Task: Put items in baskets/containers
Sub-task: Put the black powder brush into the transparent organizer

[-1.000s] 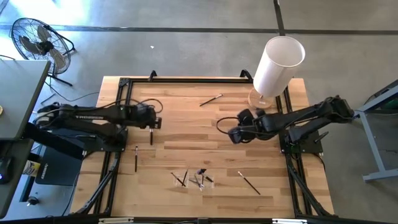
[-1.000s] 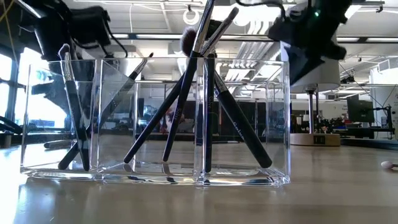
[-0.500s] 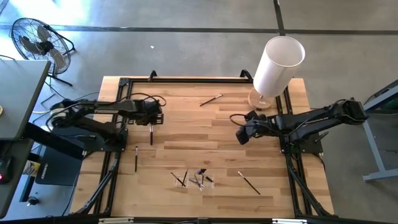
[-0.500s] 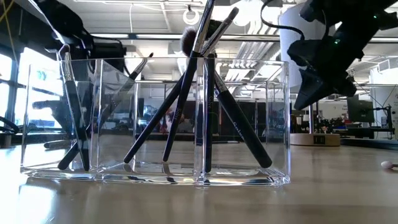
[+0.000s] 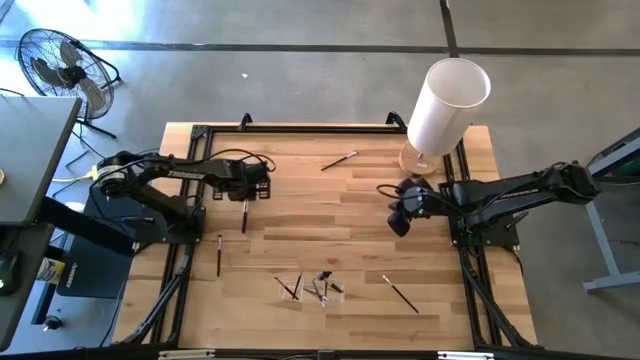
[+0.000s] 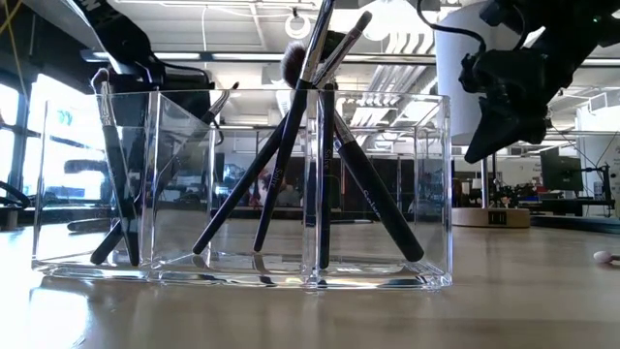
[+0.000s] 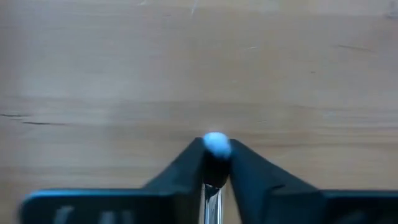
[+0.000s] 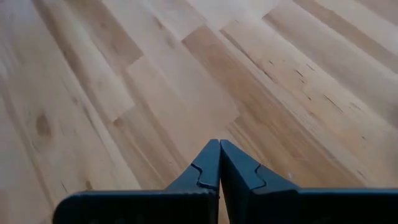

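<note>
Left gripper (image 7: 216, 163), at ten o'clock on the table (image 5: 300, 180), is seen clamped on a dark brush (image 5: 244, 214), while the clear holder (image 6: 242, 189) of standing brushes is placed at six o'clock and the right gripper (image 8: 219, 163) is pressed closed, empty.

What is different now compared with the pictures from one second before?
The left gripper has closed on a brush lying on the table's left side. The right gripper, shut and empty, has drawn back toward the right edge. The other loose brushes and the clear holder have not moved.
</note>
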